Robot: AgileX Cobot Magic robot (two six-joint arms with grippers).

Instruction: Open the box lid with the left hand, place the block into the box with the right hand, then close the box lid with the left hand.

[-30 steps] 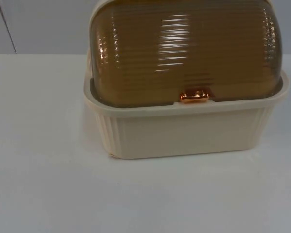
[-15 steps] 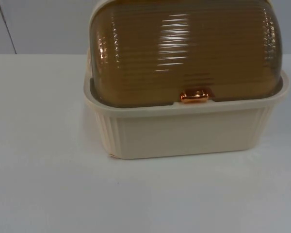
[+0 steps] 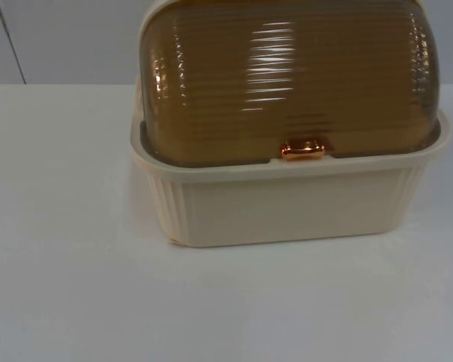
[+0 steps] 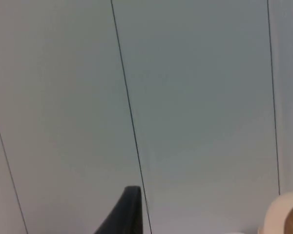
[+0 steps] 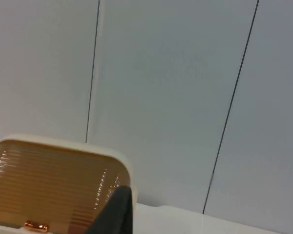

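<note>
The left gripper (image 4: 129,214) pointed at the grey wall (image 4: 195,97), raised well off the table, with a corner of the box just in sight beside it; only one black fingertip was visible, so whether it was spread or closed could not be told. The right gripper (image 5: 118,214) was likewise raised and aimed at the wall above the box, its opening equally impossible to judge. Neither touched anything. On the white table (image 3: 60,264) stood the cream box (image 3: 287,207), its ribbed amber lid (image 3: 287,75) down and the copper latch (image 3: 303,148) sitting at the front rim. The block could not be made out. By appearances no step had begun: opening, loading and closing all remained.
</note>
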